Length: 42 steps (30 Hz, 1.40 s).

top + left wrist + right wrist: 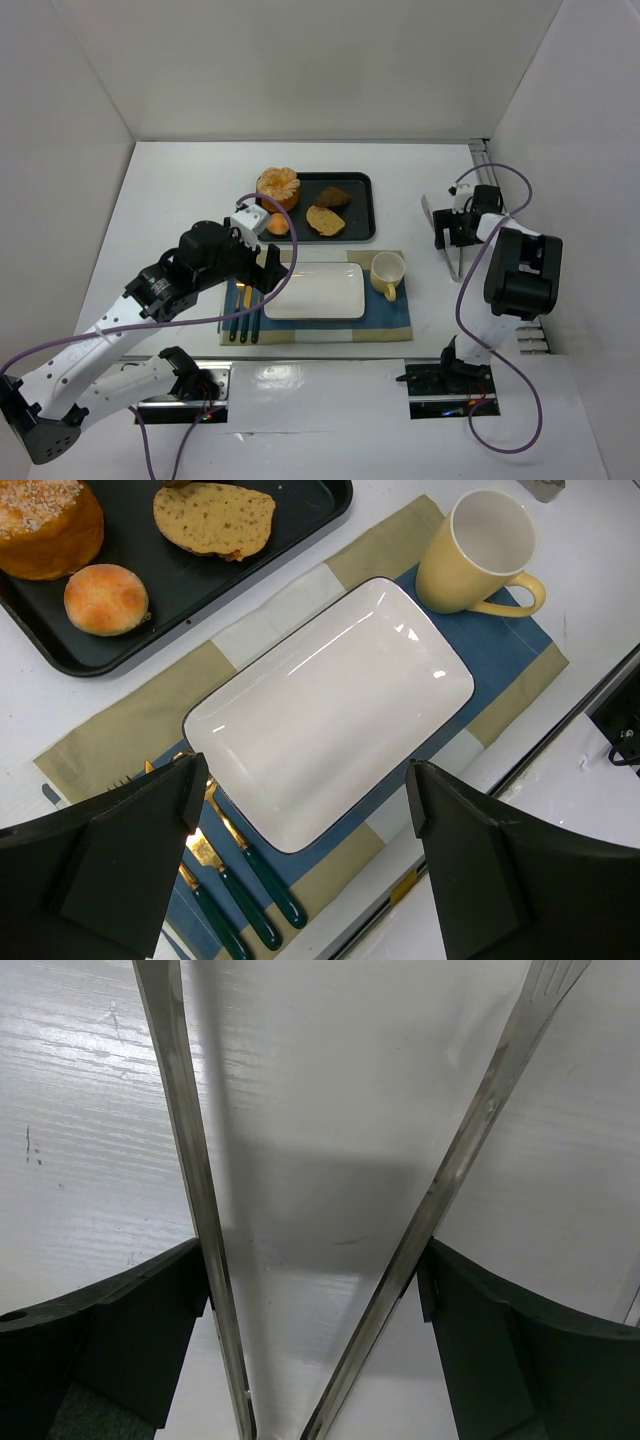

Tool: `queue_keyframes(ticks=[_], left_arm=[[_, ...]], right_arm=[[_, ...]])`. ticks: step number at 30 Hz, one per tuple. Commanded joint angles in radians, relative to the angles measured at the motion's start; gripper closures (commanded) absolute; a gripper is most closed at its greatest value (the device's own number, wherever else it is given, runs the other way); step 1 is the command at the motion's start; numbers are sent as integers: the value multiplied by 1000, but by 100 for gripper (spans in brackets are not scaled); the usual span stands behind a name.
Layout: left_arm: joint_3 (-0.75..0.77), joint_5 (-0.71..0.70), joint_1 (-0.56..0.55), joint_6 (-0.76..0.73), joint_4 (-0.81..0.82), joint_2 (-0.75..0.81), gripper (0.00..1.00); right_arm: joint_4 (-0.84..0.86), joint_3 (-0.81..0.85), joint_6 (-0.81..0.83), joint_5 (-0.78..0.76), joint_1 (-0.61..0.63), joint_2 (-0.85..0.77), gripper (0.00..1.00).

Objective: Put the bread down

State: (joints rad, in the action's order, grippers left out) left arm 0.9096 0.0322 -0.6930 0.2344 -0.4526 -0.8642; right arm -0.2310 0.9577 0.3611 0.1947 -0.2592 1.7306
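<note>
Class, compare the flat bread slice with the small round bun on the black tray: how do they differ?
The bread slice is flat and oval; the bun is domed and round. The bread slice is pale tan and speckled; the bun is orange-gold. The bread slice is wider than the bun. Both lie on the black tray.

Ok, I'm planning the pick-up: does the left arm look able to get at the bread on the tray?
Probably yes: the left gripper hangs open over the white plate, and the bread lies uncovered on the black tray just beyond, with nothing between.
</note>
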Motion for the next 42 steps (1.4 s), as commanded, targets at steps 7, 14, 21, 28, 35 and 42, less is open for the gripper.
queue_keyframes(ticks=[7,14,21,28,35,42], left_arm=[[-2,3,-5,-14,45,16,0],[-11,3,-5,-14,45,16,0],[-11,-15,-5,-14,45,16,0],[-11,-26,-5,-14,45,16,0],[-20,-37,-5,-14,45,16,0],[-29,-37,-5,-14,54,-4,0]], right_arm=[[-122,16,6,72,-43,53,26],[-153,16,25,156,-72,40,59],[-175,26,44,215,-81,-75,75],[-235,91,64,334,-81,-227,78],[-361,248,82,523,-81,-316,72],[-432,354,102,606,14,-362,51]])
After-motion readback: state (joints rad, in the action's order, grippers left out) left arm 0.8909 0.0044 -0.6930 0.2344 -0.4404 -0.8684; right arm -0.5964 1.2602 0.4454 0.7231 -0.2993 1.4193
